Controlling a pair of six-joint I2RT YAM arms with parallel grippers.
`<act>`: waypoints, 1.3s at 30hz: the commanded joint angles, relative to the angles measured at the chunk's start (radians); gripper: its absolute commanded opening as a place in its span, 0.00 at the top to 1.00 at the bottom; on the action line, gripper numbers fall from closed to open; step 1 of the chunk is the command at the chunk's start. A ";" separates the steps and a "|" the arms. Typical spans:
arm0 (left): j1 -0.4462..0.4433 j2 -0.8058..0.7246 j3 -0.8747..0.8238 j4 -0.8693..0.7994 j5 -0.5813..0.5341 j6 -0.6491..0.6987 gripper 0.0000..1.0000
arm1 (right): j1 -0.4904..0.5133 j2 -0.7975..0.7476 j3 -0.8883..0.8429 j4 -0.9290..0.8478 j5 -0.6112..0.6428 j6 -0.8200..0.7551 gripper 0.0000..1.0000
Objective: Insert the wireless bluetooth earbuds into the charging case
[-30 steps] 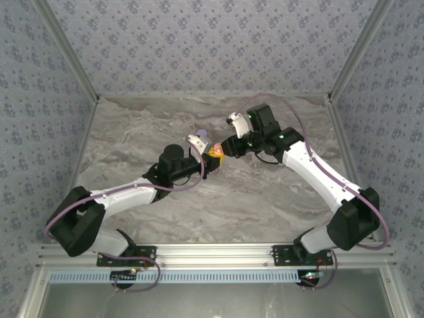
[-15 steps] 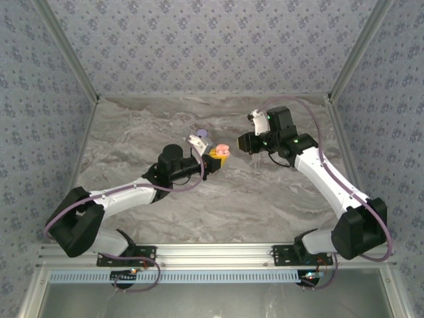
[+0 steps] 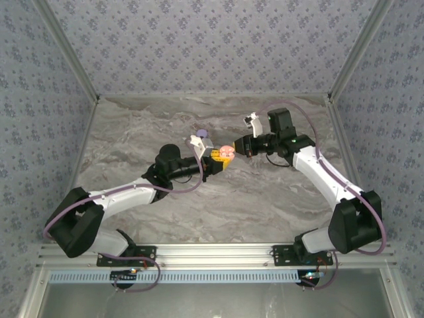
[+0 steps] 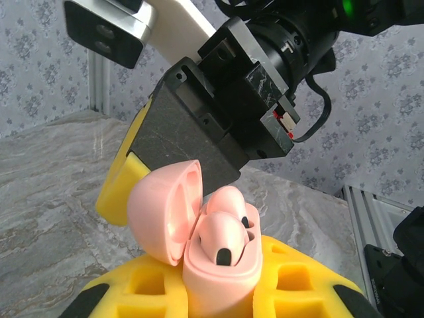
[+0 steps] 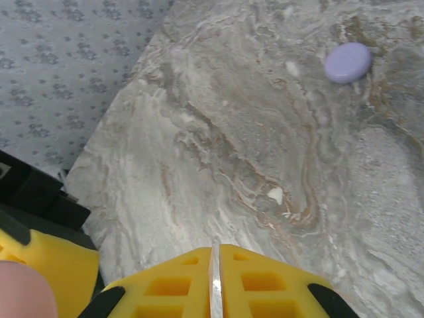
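Nearest the bases in the top view, the left arm reaches up the table, and its left gripper has its yellow foam pads nearly closed around the base of the pink, glossy, egg-shaped plastic charging case, holding it upright above the grey marbled tabletop. The case's hinged lid stands open at about ten o'clock, and two pink rounded earbuds sit in the wells. Just beyond, at about two o'clock of the case, the right gripper has its yellow pads pressed flat together with nothing between them. A second ago this gripper was at the case with its fingers a little apart; it then drew away towards three o'clock and has now come back close with the fingers closed. That suggests an earbud was let go into the case and the closed tips may serve to press it home or tip the lid shut. Farther off, at eleven o'clock of the case, a lilac oval pebble-like case lies closed on the table.
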 commanded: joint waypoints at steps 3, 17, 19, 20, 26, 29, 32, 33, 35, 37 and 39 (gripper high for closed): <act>-0.007 0.003 0.007 0.062 0.035 -0.006 0.94 | -0.004 0.003 -0.009 0.033 -0.114 -0.007 0.89; -0.006 0.055 0.023 0.047 0.007 -0.025 0.94 | 0.010 -0.015 -0.009 0.042 -0.251 -0.041 0.88; -0.005 0.061 0.020 0.043 -0.003 -0.029 0.94 | 0.010 -0.022 -0.011 0.038 -0.251 -0.047 0.88; -0.005 0.062 0.020 0.041 -0.009 -0.029 0.94 | 0.009 -0.025 -0.012 0.033 -0.246 -0.052 0.88; -0.002 0.073 0.025 0.026 -0.035 -0.043 0.93 | 0.009 -0.029 -0.015 0.016 -0.187 -0.056 0.86; 0.001 0.073 0.043 -0.038 -0.097 -0.047 0.92 | 0.006 -0.030 -0.009 -0.013 -0.056 -0.048 0.83; 0.006 0.083 0.072 -0.132 -0.177 -0.052 0.92 | 0.005 -0.027 0.004 -0.059 0.134 -0.031 0.84; 0.009 0.088 0.081 -0.160 -0.206 -0.054 0.92 | 0.003 -0.025 0.006 -0.074 0.200 -0.021 0.84; 0.013 0.102 0.098 -0.208 -0.254 -0.073 0.92 | -0.005 -0.020 0.008 -0.092 0.284 -0.004 0.83; 0.019 0.118 0.117 -0.252 -0.298 -0.104 0.92 | -0.015 -0.010 0.008 -0.111 0.358 0.013 0.83; 0.026 0.138 0.148 -0.317 -0.338 -0.133 0.91 | -0.025 0.002 0.004 -0.124 0.397 0.026 0.83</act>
